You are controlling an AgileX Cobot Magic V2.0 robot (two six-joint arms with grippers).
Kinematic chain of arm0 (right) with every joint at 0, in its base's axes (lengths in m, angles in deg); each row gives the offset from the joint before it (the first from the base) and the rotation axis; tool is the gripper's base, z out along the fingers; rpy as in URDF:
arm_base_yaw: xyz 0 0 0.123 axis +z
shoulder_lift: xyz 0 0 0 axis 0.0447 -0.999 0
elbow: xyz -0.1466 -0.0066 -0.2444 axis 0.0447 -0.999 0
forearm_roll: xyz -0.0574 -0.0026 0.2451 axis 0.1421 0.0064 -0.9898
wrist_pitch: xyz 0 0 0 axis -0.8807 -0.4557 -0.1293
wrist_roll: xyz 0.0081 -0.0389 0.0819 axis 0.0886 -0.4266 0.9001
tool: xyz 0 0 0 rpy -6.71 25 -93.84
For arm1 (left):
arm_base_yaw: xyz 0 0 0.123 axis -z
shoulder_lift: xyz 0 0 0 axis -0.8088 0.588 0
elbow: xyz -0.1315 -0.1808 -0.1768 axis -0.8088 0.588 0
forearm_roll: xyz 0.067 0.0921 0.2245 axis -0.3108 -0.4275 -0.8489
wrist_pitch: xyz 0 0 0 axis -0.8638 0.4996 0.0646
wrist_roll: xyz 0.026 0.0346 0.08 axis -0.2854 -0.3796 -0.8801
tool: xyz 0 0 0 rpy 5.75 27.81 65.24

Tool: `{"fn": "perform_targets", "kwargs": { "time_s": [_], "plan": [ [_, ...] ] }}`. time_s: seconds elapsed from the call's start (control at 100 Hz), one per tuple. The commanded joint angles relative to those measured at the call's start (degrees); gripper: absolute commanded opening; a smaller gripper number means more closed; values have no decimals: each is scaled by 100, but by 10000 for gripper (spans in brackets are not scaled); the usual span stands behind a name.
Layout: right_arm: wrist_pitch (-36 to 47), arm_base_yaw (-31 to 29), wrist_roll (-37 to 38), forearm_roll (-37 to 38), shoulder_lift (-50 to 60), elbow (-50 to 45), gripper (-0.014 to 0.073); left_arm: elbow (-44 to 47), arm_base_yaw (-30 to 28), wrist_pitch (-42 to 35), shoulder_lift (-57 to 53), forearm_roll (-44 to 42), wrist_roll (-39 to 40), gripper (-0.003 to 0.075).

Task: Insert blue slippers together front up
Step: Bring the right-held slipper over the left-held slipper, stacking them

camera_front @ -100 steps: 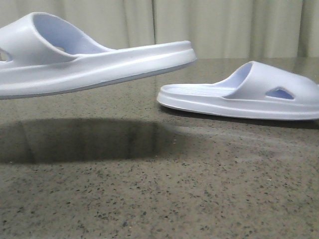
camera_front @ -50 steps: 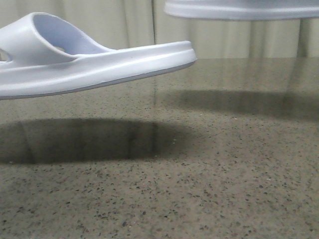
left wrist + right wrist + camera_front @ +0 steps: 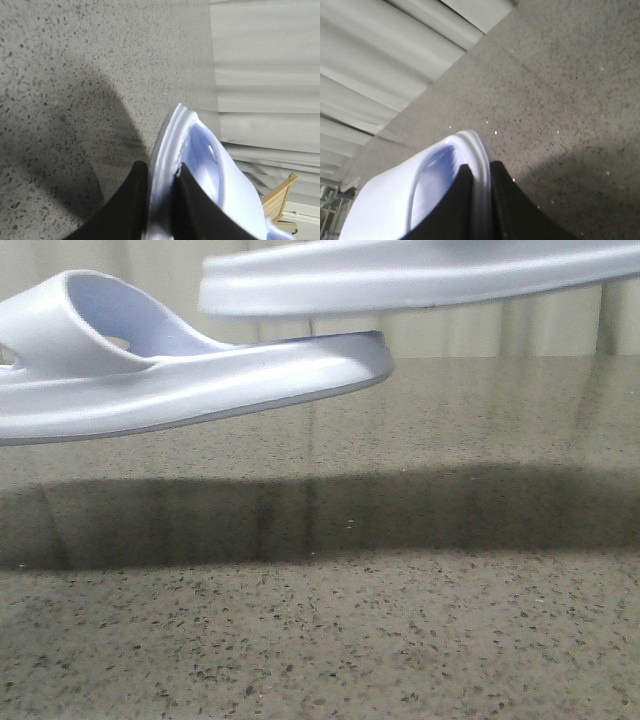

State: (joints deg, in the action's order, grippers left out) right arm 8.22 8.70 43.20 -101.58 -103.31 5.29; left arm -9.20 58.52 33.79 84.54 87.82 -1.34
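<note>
Two pale blue-white foam slippers hang above the speckled table. The left slipper (image 3: 180, 380) is in mid-air at the left of the front view, strap at far left, heel end pointing right. My left gripper (image 3: 161, 172) is shut on its sole edge (image 3: 170, 150). The right slipper (image 3: 420, 275) hovers higher, across the top of the front view, its end overlapping above the left slipper's heel; I cannot tell if they touch. My right gripper (image 3: 481, 172) is shut on its sole edge (image 3: 477, 150). Neither gripper shows in the front view.
The dark speckled stone table (image 3: 400, 620) carries the slippers' shadows. Pale curtains (image 3: 450, 335) hang behind the far edge. A wooden chair (image 3: 280, 192) shows beyond the table in the left wrist view.
The right slipper was lifted off the table, rose to the top of the front view and has moved left over the left slipper's heel. The left slipper has barely moved.
</note>
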Motion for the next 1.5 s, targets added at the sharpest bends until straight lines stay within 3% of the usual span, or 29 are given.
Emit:
{"fn": "perform_targets", "kwargs": {
  "time_s": [0.0, 0.72, 1.15, 1.49],
  "plan": [
    [161, -9, -130, -3, 51, 225, -93, -162, 36, 42, 24, 220, -54, 27],
    [375, 53, -130, -25, -643, 225, -93, -162, 36, 94, 35, 780, -818, 27],
    [1394, 1393, -130, -290, -1321, 225, -93, -162, 36, 151, 43, 1039, -940, 27],
    [2045, 2169, -130, -425, -1627, 261, -93, -162, 36, 612, 43, 1454, -943, 27]
  ]
}}
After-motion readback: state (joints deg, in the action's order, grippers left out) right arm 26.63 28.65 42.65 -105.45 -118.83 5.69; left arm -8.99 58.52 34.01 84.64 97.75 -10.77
